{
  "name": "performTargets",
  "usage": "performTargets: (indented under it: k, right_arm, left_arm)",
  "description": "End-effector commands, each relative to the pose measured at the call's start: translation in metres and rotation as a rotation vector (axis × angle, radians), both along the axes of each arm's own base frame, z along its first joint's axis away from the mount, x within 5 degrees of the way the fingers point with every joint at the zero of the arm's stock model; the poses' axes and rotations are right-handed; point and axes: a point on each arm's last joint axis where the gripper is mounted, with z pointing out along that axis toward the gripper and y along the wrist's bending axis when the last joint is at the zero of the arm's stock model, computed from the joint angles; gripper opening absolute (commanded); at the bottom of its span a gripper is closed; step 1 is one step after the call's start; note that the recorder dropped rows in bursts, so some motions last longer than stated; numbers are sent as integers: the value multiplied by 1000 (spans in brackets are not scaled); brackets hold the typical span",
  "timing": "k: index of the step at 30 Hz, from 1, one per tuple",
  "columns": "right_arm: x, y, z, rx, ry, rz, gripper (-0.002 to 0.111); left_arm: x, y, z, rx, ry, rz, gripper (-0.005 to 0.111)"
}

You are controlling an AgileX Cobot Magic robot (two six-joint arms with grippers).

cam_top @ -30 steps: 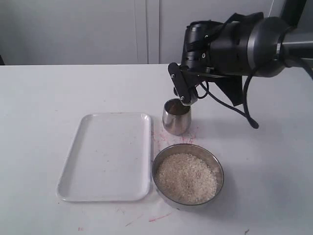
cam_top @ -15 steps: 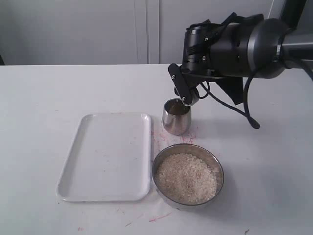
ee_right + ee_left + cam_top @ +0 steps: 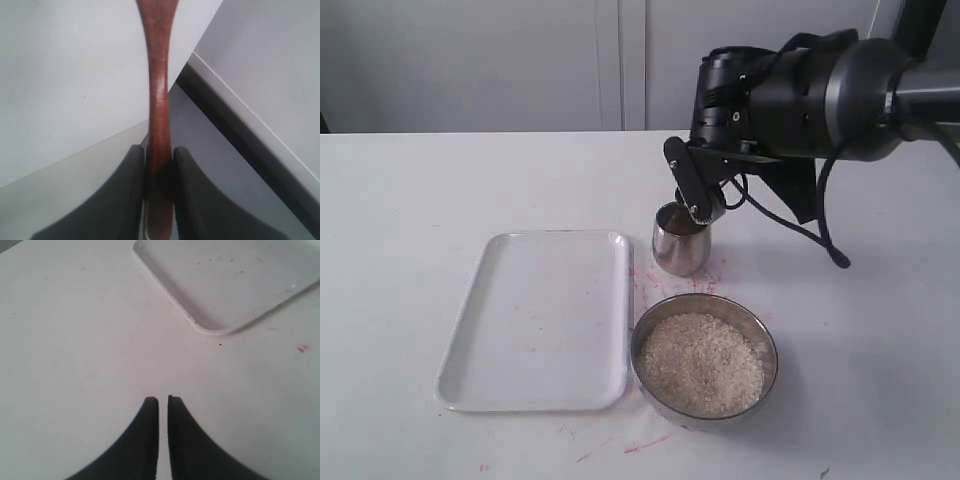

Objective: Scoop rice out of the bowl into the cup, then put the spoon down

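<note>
The bowl (image 3: 642, 338) stands at the table's front, filled with rice (image 3: 700, 362). Just behind it is the small steel cup (image 3: 678, 250). My right gripper (image 3: 692, 190) hangs tilted right over the cup's mouth. In the right wrist view this gripper (image 3: 159, 150) is shut on the slim handle of the reddish-brown spoon (image 3: 159, 90). The spoon's oval end runs out of that frame. In the exterior view the gripper mostly hides the spoon. My left gripper (image 3: 163, 400) is open with nothing in it, low over bare table, and is outside the exterior view.
A white rectangular tray (image 3: 535, 320) lies to the left of the bowl and cup. Its rounded corner (image 3: 210, 330) shows ahead of the left gripper. The right arm's dark body and cables (image 3: 800, 100) hang over the back right. Faint red marks dot the table near the cup.
The right gripper has barely moved above the cup. Cup, bowl and tray stay where they were.
</note>
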Motion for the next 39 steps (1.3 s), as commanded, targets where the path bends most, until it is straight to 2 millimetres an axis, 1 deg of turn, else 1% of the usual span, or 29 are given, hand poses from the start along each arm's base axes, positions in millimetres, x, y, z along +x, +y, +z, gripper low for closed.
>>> performTargets:
  k: [1,6,8,11,12,14,16,20,24,27,34,36,39]
  right_arm:
    - [2,-2,3,-45,-29,11,0]
    - [1,0,1,-4,-23,13,0]
    - [1,0,1,-23,-8,30,0]
    - [5,-1,6,-8,-105,-3,0]
    - [4,-1,5,4,-101,-7,0]
    - [1,0,0,-22,-1,25,0]
    - [-1,0,-2,-40,49,41,0]
    - [1,-1,1,-18,-26,5,0]
    - [-2,-1,-2,-44,55,30,0]
    - [1,0,-1,25,-37,-17,0]
    - [1,0,-1,59,-60,-42,0]
    - [1,0,-1,96,-86,-73,0]
    - [1,0,1,211,-165,-157,0]
  left_arm:
    - [-1,0,-6,0,40,0,14]
    - [-1,0,-6,0,40,0,14]
    - [-1,0,-6,0,40,0,14]
    - [-1,0,-6,0,40,0,14]
    - [-1,0,-6,0,40,0,14]
    - [-1,0,-6,0,40,0,14]
    - [-1,0,-6,0,40,0,14]
    - [-1,0,-6,0,40,0,14]
    - [-1,0,-6,0,40,0,14]
    - [-1,0,-6,0,40,0,14]
    - [-1,0,-6,0,40,0,14]
    - [-1,0,-6,0,40,0,14]
    - [-1,0,-6,0,40,0,14]
